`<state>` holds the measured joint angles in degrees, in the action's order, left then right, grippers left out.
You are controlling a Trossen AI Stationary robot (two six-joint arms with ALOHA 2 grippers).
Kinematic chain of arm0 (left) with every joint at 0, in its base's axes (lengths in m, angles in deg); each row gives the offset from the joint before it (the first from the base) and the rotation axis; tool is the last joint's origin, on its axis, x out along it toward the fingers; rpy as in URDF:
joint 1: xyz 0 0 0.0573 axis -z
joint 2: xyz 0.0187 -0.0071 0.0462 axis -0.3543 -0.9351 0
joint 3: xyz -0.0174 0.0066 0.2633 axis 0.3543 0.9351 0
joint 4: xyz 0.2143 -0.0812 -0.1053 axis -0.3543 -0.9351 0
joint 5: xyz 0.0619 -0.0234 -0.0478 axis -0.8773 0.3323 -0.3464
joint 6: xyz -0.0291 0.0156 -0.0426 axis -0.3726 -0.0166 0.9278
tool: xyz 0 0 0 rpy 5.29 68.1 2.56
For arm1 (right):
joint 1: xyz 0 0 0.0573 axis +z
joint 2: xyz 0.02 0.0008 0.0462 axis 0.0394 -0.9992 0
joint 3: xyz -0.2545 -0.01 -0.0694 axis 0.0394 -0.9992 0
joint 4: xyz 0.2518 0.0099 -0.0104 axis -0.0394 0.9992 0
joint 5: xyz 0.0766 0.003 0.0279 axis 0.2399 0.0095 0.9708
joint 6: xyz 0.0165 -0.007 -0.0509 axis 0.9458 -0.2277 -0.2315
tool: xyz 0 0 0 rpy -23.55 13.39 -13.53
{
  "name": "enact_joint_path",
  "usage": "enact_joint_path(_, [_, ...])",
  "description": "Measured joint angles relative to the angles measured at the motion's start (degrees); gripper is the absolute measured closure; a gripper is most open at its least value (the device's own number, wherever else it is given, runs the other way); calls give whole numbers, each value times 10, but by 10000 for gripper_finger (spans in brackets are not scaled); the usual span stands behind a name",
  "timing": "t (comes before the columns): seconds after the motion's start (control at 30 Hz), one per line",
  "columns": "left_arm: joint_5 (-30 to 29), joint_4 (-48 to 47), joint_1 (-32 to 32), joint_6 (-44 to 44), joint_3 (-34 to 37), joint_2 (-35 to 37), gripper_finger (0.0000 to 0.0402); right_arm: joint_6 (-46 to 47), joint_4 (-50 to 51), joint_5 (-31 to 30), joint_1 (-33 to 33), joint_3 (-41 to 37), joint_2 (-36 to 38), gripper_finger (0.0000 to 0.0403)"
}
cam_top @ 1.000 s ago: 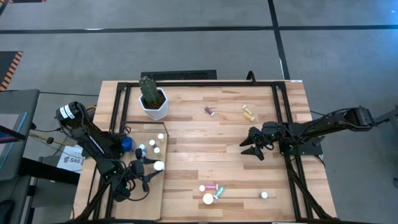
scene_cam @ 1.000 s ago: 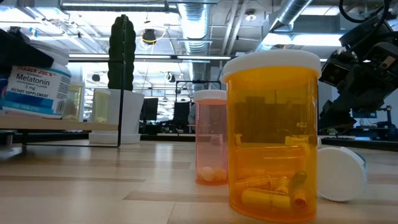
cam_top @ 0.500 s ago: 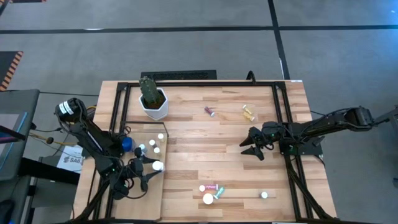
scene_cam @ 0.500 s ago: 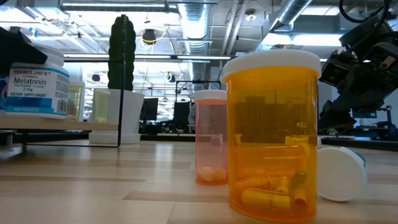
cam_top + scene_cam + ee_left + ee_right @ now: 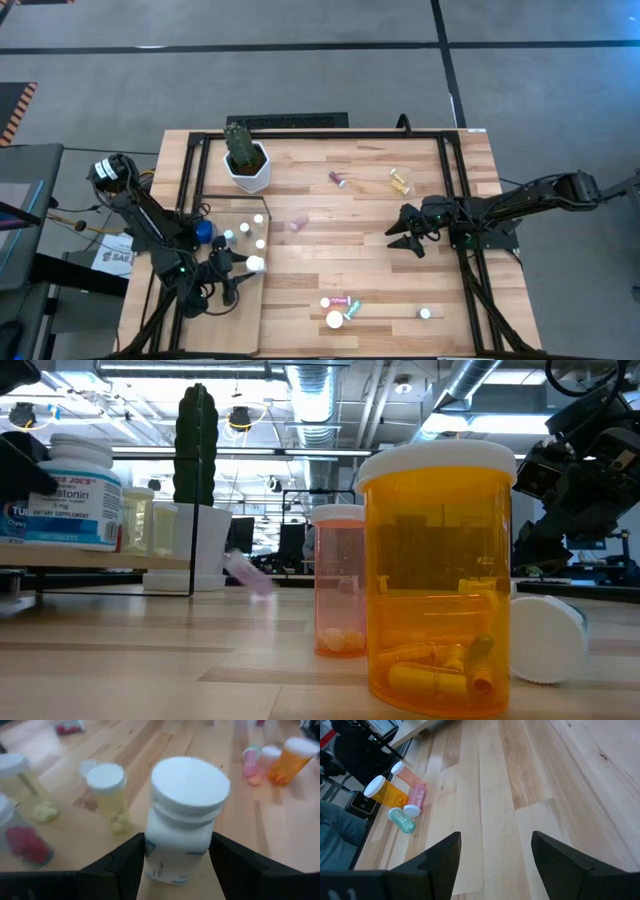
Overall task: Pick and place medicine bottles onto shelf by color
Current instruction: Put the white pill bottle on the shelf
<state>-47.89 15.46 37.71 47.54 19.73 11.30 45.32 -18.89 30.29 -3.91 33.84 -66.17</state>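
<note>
**Desk:** What sits closest to the table-level camera?

**Photographer:** An amber bottle [image 5: 437, 575] stands upright on the tabletop [image 5: 330, 260]. A pink bottle [image 5: 338, 580] stands just behind it, and a white-capped bottle [image 5: 548, 638] lies on its side beside them.

**Desk:** And the claws?

**Photographer:** Farther back, the left gripper [image 5: 176, 840] works over the shelf [image 5: 225, 320] at the table's left edge. Its fingers [image 5: 131, 862] press both sides of a white bottle [image 5: 182, 820], grasping it. The bottle stands upright on the board. Several small capped bottles [image 5: 245, 230] and a blue bottle [image 5: 203, 230] stand on the shelf just beyond it.

**Desk:** Anything beside the shelf?

**Photographer:** A blurred pink bottle [image 5: 297, 224] shows over the planks, just off the shelf's far corner.

**Desk:** The other arm?

**Photographer:** The right gripper [image 5: 495, 837] waits low over the table's right half, its fingers spread and holding nothing. At the far side stands a cactus in a white plant pot [image 5: 248, 170]. Three more bottles [image 5: 400, 181] lie toward the far edge.
</note>
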Motion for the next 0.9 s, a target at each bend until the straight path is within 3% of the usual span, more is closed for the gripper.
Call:
enact_joint_path(0.33, [-42,-9,9,-9,-18,20,204,0,1,0,0,0,0,138])
enact_joint_path(0.73, [-39,-196,4,-39,-125,90,204,0,3,0,0,0,0,138])
enact_joint_path(0.83, [-7,-196,-26,-100,-159,95,204,0,6,0,0,0,0,138])
enact_joint_path(0.9, [52,-194,-62,-133,-179,92,204,0,8,0,0,0,0,138])
